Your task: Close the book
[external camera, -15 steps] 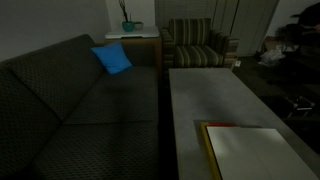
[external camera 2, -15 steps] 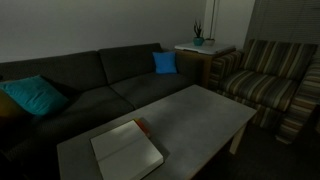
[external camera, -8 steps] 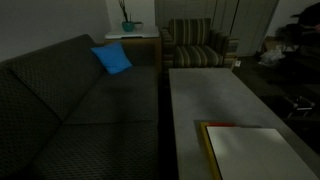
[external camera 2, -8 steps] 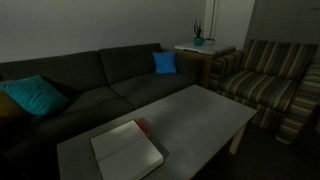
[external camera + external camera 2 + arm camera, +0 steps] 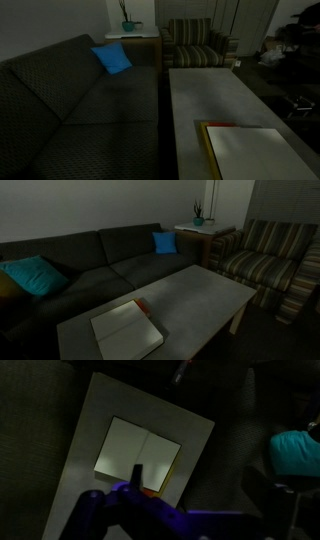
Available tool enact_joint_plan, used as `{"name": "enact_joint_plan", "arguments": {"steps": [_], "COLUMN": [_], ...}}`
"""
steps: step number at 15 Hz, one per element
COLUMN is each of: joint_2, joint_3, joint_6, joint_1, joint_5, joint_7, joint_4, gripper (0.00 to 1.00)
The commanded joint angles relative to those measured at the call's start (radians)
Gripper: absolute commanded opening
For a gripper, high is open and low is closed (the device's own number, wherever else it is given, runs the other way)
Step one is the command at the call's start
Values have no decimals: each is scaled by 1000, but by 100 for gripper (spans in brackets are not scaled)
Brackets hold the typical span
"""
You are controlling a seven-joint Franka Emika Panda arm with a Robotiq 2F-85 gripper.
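The book (image 5: 128,330) lies open on the grey coffee table (image 5: 205,288), white pages up, near one end. In an exterior view (image 5: 255,150) its yellow border and a red strip show along the edge. In the wrist view the book (image 5: 138,455) lies far below, with the table (image 5: 190,422) around it. My gripper (image 5: 195,482) shows only in the wrist view, high above the book. Its fingers are dim silhouettes spread wide apart with nothing between them. The arm is out of both exterior views.
A dark sofa (image 5: 90,265) runs along the table, with a blue cushion (image 5: 112,58) and a teal cushion (image 5: 30,275) on it. A striped armchair (image 5: 265,265) stands at the far end. A side table with a plant (image 5: 198,220) stands between them.
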Motion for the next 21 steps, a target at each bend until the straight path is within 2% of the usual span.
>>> {"name": "enact_joint_plan", "arguments": {"steps": [1,4,7,10,12,13,16,20,21], "joint_2": [81,210,396,580,705,568,698,709,687], "joint_3": [-14,-32,-51,-52,-28,-6,16,18,27], "joint_6": [71,222,324,338,320,330,331,329,341], "joint_1": [26,47,71,100,96,61,54,52,55], "joint_5": [15,73,173,319,409,346,385,385,350], "joint_7": [-62,-91,-120,-196,-254,-199,-230,-230,-223], "joint_4": [-3,-15,23,99,158,75,142,156,139], "gripper": [100,100,100,100,100,100,100,100,100]}}
